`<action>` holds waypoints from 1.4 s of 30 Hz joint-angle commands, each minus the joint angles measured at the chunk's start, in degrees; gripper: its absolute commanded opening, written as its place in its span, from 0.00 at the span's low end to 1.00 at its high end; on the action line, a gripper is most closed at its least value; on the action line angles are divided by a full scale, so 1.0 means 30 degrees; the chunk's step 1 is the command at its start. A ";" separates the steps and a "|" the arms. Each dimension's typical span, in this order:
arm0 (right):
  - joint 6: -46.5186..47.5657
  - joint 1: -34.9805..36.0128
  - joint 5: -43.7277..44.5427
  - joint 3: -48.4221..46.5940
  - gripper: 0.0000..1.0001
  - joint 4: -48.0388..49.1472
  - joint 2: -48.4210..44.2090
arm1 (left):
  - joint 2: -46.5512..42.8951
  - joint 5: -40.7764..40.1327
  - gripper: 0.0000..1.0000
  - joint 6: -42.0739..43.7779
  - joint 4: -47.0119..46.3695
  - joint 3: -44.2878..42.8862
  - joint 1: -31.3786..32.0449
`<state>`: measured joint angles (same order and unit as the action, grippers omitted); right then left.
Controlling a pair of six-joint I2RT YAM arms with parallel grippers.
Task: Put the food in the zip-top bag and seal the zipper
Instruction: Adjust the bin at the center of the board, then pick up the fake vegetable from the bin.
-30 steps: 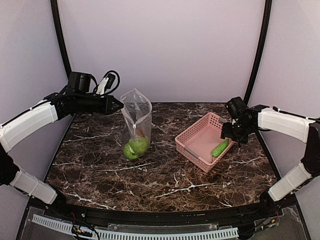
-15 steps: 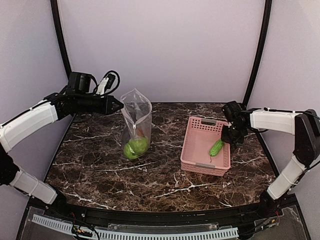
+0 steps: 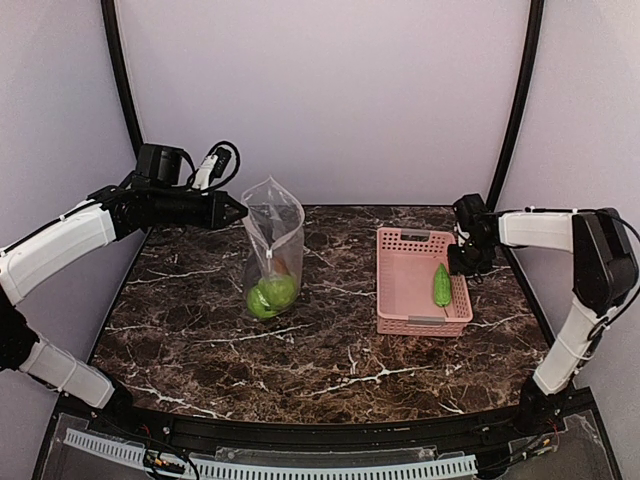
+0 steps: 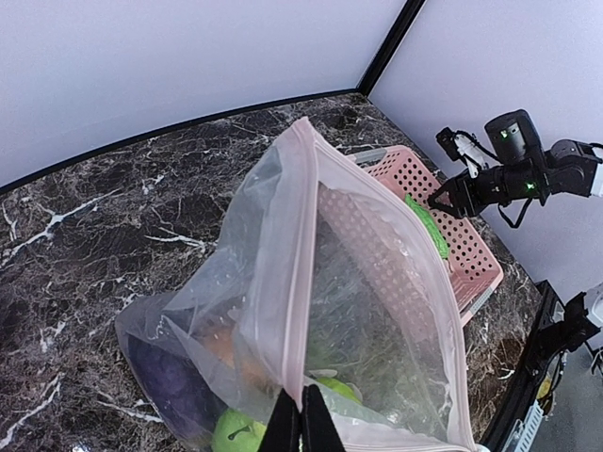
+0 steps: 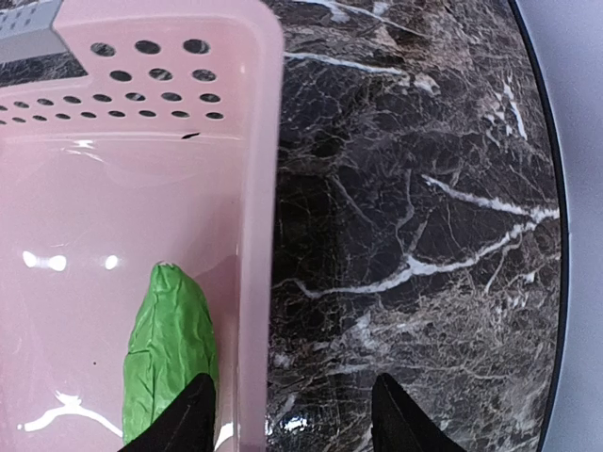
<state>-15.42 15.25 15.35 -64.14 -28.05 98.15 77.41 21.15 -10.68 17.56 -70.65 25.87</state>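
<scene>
bag (image 3: 272,240) stands upright at about 10 o'clock from the centre of the dark marble table (image 3: 330,360), mouth up and gaping. at its bottom: green fruits (image 3: 270,294), a purple eggplant (image 4: 165,372), and something orange-brown, too hidden to name. pink zipper strip (image 4: 300,282) runs along the mouth. left gripper (image 4: 300,414) is clenched on that strip at the bag's 9 o'clock edge.

cucumber (image 3: 441,285) lies well apart from the bag, in the pink basket (image 3: 425,326) at 3 o'clock. it sits beside the basket's 3 o'clock wall, long axis 12 to 6.

right gripper (image 5: 292,419) hangs over that wall at the cucumber's 1 o'clock, released. one finger is inside just beside the cucumber, the other outside over the table. it grasps nothing.
</scene>
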 commanded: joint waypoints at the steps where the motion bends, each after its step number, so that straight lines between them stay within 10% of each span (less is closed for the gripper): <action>1: 0.1027 -0.0140 -0.0969 -0.1039 0.59 -0.0710 -0.0965 | -0.0177 0.0321 0.01 0.0078 -0.0214 0.0333 -0.0116; 12: -0.2723 0.2681 -0.0233 -0.1949 0.59 -0.4403 -0.2958 | -0.0138 0.0904 0.01 -0.0233 -0.0589 0.0510 -0.0116; 42: -0.4498 0.2886 0.0023 -0.2962 0.51 -0.3511 0.3245 | -0.0520 0.1405 0.01 -0.0250 -0.0890 0.0633 -0.0131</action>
<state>-28.16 23.62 14.22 -71.64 -39.13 106.76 77.43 24.64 -11.60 15.05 -69.30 25.87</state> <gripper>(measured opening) 0.520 0.010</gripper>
